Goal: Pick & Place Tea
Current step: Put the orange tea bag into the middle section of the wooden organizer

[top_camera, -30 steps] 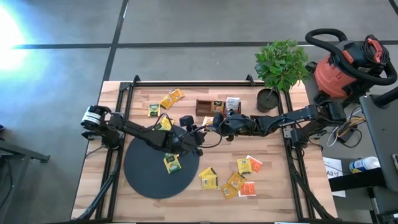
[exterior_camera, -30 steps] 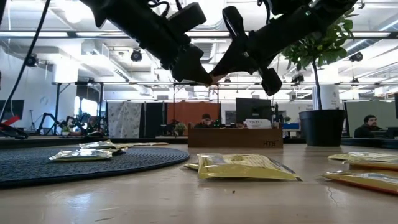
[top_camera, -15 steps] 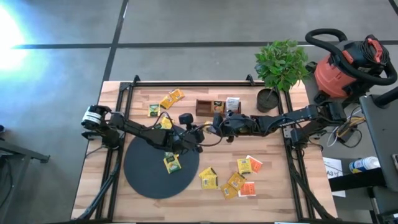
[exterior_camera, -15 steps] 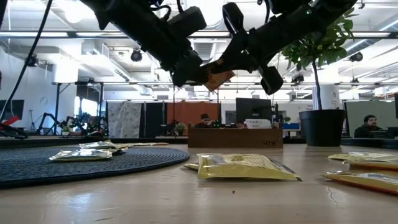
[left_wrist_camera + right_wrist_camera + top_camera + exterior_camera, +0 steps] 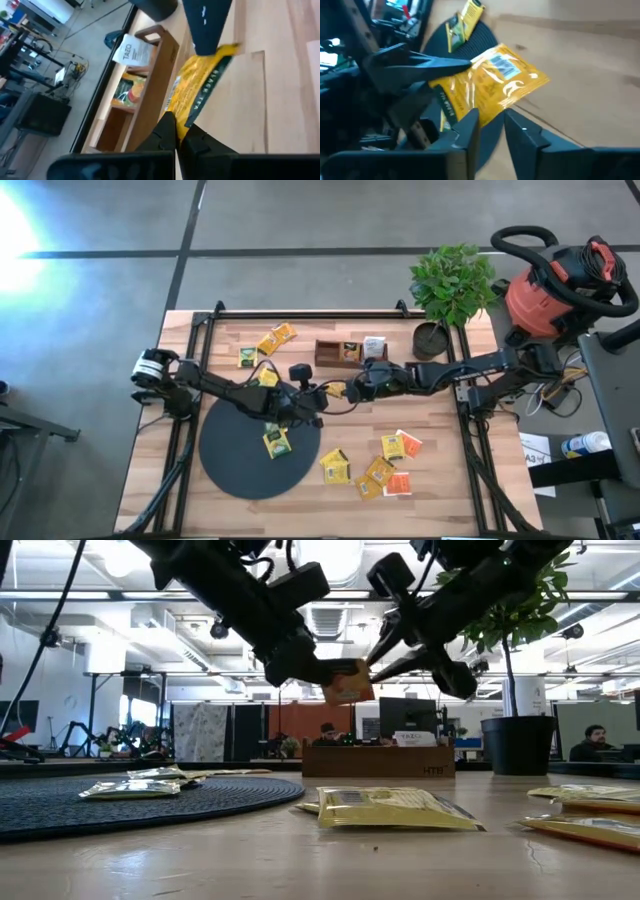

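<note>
**Mid-air handover: sachet pinched by left gripper, right gripper letting go**

We have a yellow sachet (image 5: 348, 682) held off the table between the two arms, above bare wood just past the edge of the black disc (image 5: 240, 460) and near the wooden tray (image 5: 352, 352). Our left gripper (image 5: 312, 671) is pressed together on one edge of it; in the left wrist view the fingertips (image 5: 170, 131) clamp the near end and the sachet runs lengthwise straight away from them. Our right gripper (image 5: 392, 652) sits at the opposite end, jaws spread a little either side of the sachet's far edge, not clearly gripping any more. In the right wrist view its fingers (image 5: 470, 125) straddle the sachet with a gap showing.

So the sachet's long axis lies along the line between the two grippers, left end held, right end free. We judge the left arm now owns it. The tray lies just beyond the sachet on the right arm's side; the disc is back toward the left arm, and nearer to it.

Other sachets lie loose on the table (image 5: 440, 490), several on the disc.
</note>
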Tool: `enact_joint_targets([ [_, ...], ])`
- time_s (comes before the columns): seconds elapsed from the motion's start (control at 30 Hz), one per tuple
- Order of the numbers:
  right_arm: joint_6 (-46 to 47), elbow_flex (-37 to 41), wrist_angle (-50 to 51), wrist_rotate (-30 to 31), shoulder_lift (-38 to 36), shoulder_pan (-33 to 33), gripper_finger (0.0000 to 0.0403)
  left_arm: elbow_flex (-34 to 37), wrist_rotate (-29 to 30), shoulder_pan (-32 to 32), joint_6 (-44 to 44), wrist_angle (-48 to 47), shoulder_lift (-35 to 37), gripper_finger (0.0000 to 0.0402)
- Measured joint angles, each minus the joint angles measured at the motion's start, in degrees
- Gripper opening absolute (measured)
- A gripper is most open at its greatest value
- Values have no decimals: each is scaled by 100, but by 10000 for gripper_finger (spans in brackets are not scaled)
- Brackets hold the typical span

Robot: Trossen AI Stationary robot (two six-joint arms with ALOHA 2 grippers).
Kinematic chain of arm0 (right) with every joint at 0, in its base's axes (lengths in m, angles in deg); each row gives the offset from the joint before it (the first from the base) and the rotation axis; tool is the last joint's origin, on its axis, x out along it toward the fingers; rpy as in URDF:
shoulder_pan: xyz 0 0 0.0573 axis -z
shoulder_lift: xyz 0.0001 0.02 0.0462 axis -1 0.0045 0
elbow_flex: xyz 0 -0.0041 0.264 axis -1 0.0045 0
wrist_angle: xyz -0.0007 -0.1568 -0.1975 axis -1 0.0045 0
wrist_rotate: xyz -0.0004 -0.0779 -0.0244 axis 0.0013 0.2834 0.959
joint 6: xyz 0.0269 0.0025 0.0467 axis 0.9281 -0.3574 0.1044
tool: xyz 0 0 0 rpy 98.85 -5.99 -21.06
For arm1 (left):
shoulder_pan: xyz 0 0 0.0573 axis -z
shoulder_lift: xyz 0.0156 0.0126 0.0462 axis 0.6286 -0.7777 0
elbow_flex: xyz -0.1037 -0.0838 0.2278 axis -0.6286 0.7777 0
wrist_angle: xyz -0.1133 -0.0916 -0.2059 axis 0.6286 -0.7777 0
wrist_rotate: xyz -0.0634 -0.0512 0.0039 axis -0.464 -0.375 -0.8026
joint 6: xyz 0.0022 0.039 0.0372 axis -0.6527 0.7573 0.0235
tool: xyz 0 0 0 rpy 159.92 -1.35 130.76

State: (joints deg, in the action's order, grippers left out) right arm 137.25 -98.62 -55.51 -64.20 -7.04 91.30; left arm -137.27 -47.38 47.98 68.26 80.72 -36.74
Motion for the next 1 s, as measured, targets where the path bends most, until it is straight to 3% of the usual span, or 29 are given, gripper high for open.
enact_joint_targets([
  [0.13,-300,-1,172,-107,-327,64,132,-2,-434,-84,-125,-223,15,0],
  [0.27,-1540,-11,504,-212,-713,-30,157,0,-1672,-370,-697,-630,85,0],
  [0.4,-3265,-261,1007,-228,-820,-229,161,0,-2871,-753,-1135,-680,238,0],
  [0.6,-4491,-1090,2179,117,-361,-320,163,-61,-3954,-1254,-1168,-725,463,0],
  [0.8,-5634,-2108,3005,918,247,-319,175,-521,-4233,-1361,-979,-1324,408,0],
  [1.0,-6623,-2920,3868,990,805,-316,194,-819,-4234,-1418,-979,-1460,374,0],
])
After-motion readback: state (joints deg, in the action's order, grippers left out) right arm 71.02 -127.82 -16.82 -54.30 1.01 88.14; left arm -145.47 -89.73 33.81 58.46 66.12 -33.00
